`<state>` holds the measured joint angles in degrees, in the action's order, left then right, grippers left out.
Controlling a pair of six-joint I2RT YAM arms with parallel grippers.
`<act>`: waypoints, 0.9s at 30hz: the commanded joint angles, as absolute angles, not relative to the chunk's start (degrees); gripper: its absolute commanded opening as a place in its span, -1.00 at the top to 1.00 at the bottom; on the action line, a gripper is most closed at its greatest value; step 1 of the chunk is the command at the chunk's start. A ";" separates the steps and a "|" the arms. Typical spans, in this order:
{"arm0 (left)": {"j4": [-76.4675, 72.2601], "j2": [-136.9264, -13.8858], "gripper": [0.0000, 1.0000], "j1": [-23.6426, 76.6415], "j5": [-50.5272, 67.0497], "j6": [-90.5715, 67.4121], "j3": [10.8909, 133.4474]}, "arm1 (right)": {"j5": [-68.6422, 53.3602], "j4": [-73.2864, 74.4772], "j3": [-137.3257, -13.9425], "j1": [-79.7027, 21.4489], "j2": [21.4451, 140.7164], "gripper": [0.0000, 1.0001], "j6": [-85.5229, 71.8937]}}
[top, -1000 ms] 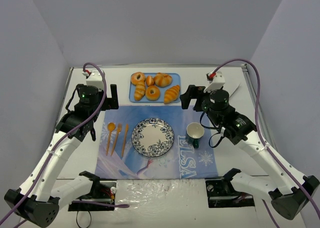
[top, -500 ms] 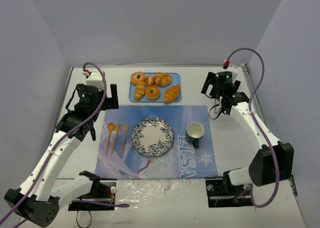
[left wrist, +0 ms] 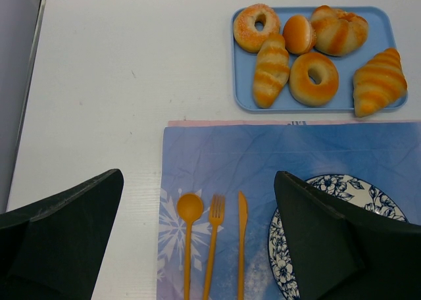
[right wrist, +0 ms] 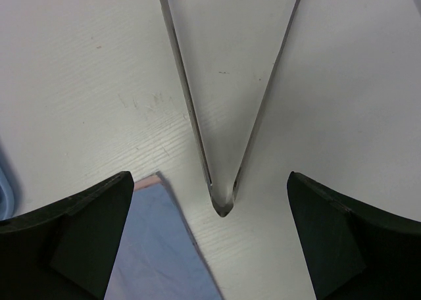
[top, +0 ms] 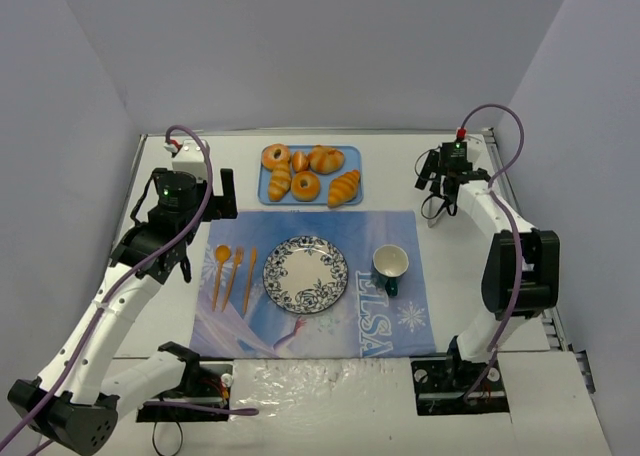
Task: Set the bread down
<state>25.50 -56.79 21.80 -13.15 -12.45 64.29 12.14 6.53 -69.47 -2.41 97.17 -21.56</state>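
step: nothing is picked up yet; my read is that the right gripper's reach for the metal tongs comes next
bread (top: pixel 305 186): six pieces on the blue tray (left wrist: pixel 385 20), at the middle of the table's far edge, just beyond the mat (top: pixel 390 226)
plate (top: pixel 306 274): bare, mid-table on the mat; probably the drop spot, though the task doesn't say
left gripper (left wrist: pixel 198 175): fingers spread wide with nothing between them; it hangs beside the tray, toward the table's left edge
right gripper (right wrist: pixel 210 175): also spread wide and empty; it's out near the far-right corner, over the metal tongs at the mat's corner
nearer arm: left, by a little. Its wrist view takes in the whole tray, while the right wrist view shows only a sliver of blue at its border
direction: from the left gripper the tray lies ahead toward the far edge and across toward the right edge
closest piece: the long roll (left wrist: pixel 271 70) on the tray's left half, just near-side of the sugared ring (left wrist: pixel 256 27)
long axis: the roll runs roughly far edge to near edge, slightly tilted. The left fingers open left-to-right, so they'd straddle its narrow width with little wrist turn
risk: the roll sits tight against its neighbours, so fingers coming down wide could nudge them
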 commanded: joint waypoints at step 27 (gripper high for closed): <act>22.50 -56.16 -0.94 22.24 -13.89 -11.43 66.88 | 8.87 0.62 -79.30 2.11 115.55 -1.00 -21.61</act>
<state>25.47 -56.51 21.80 -13.17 -12.16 64.29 9.45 2.61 -76.24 2.02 115.42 -21.37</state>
